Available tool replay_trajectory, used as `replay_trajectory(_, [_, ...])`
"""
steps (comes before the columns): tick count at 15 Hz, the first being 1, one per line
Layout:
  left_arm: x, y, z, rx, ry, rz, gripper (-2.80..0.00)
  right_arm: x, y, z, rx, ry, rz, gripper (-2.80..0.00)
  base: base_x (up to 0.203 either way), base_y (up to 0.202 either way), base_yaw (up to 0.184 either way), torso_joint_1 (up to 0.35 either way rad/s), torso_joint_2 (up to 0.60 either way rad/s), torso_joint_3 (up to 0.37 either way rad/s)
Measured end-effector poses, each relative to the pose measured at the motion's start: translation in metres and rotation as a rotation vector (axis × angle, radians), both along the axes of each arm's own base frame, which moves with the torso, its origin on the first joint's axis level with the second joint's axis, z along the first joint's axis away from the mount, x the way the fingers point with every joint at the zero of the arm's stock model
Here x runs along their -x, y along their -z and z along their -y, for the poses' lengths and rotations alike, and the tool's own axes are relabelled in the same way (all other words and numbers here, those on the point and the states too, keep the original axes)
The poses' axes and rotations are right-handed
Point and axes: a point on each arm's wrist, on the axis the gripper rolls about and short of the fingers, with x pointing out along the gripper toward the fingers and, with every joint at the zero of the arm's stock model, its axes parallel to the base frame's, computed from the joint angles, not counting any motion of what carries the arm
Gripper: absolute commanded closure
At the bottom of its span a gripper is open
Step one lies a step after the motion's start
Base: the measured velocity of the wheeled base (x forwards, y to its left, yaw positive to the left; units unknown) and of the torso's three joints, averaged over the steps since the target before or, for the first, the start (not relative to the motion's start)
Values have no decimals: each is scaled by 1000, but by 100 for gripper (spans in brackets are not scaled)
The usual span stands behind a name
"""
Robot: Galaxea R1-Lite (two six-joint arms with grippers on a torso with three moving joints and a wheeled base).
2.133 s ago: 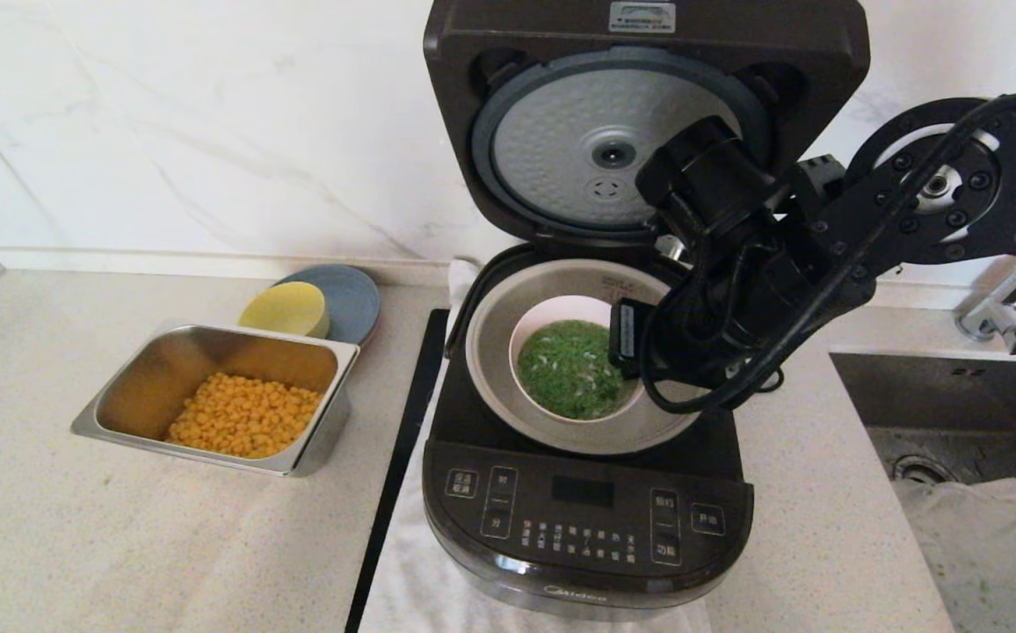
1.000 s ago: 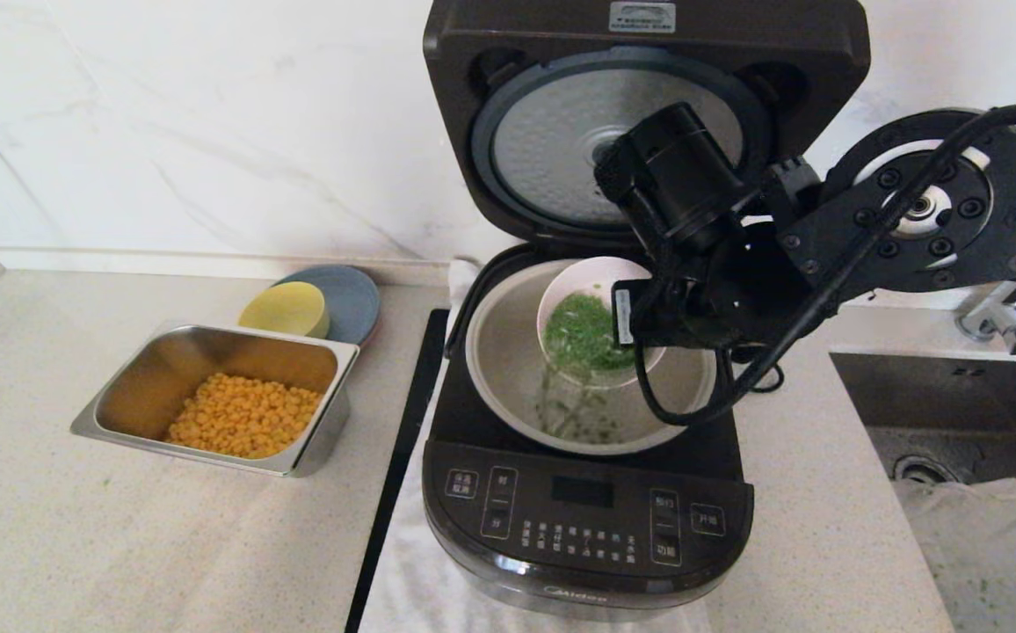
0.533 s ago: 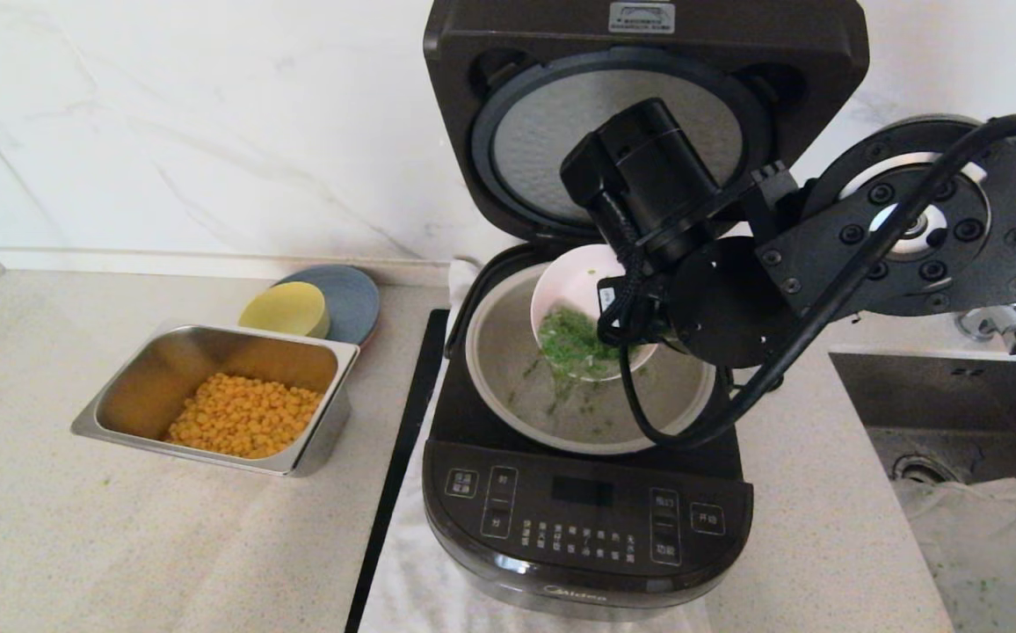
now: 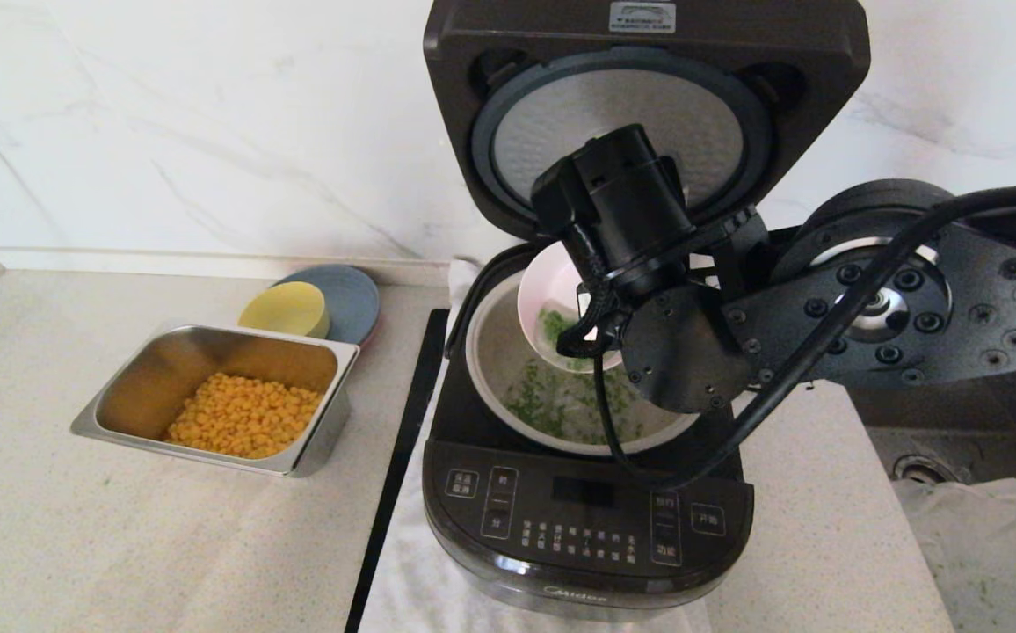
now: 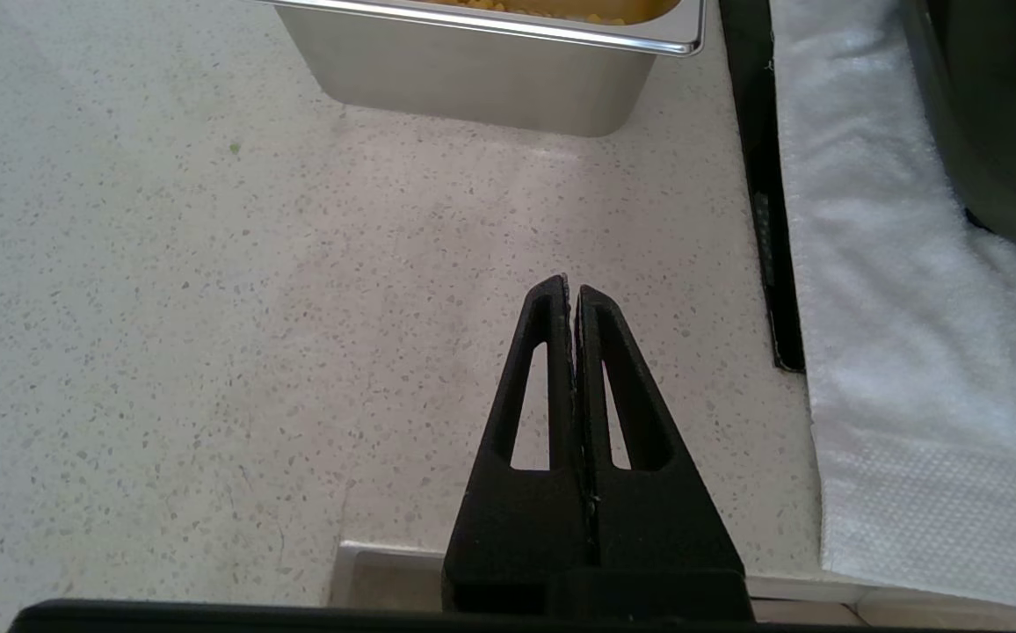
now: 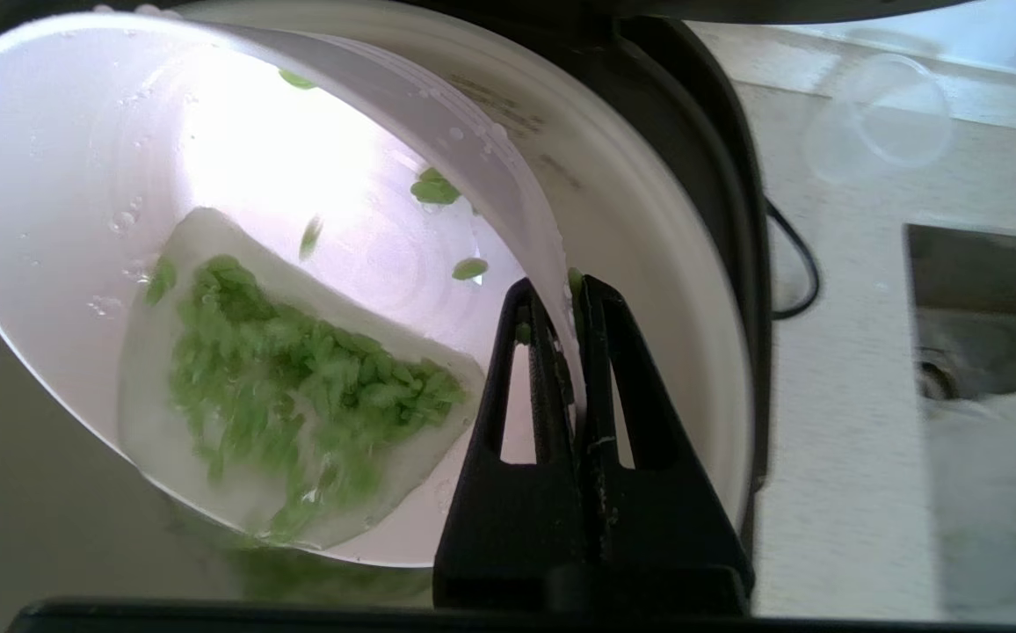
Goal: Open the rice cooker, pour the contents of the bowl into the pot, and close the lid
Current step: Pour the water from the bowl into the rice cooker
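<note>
The black rice cooker [image 4: 587, 519] stands open, its lid [image 4: 640, 114] upright with the dimpled silver disc facing me. Above the grey-beige pot [image 4: 495, 369] my right gripper [image 6: 568, 290] is shut on the rim of the pale pink bowl [image 4: 547, 294] [image 6: 77, 176], which is tipped steeply toward the pot. Chopped green herbs [image 6: 288, 369] slide over the bowl's low edge, and more herbs [image 4: 543, 404] lie in the pot's bottom. My left gripper [image 5: 571, 290] is shut on nothing, low over the counter left of the cooker.
A steel tray [image 4: 315, 440] of yellow corn sits left of the cooker, with a yellow bowl [image 4: 284, 308] on a blue plate behind it. A white towel [image 5: 895, 352] lies under the cooker. The sink [image 4: 974, 492] is at the right.
The right arm has rolled the bowl from level to steeply tipped and shifted it toward the pot's back left. Some of the herbs have fallen into the pot.
</note>
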Motion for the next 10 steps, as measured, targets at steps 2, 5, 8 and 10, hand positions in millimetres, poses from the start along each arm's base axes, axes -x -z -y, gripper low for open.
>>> replay_trajectory(2, [0, 0, 0, 0, 0, 0, 0, 3, 1, -1, -41, -6, 36, 0, 0, 0, 0, 0, 0, 0])
replay_trajectory(5, [0, 0, 0, 0, 0, 0, 0, 7, 1, 3, -80, -7, 69, 0, 0, 0, 0, 0, 0, 0])
replay_trajectory(8, [0, 0, 0, 0, 0, -1, 0, 10, 3, 6, -99, -14, 99, 0, 0, 0, 0, 0, 0, 0])
replay_trajectory(10, [0, 0, 0, 0, 0, 0, 0, 12, 6, 9, -111, -21, 127, 0, 0, 0, 0, 0, 0, 0])
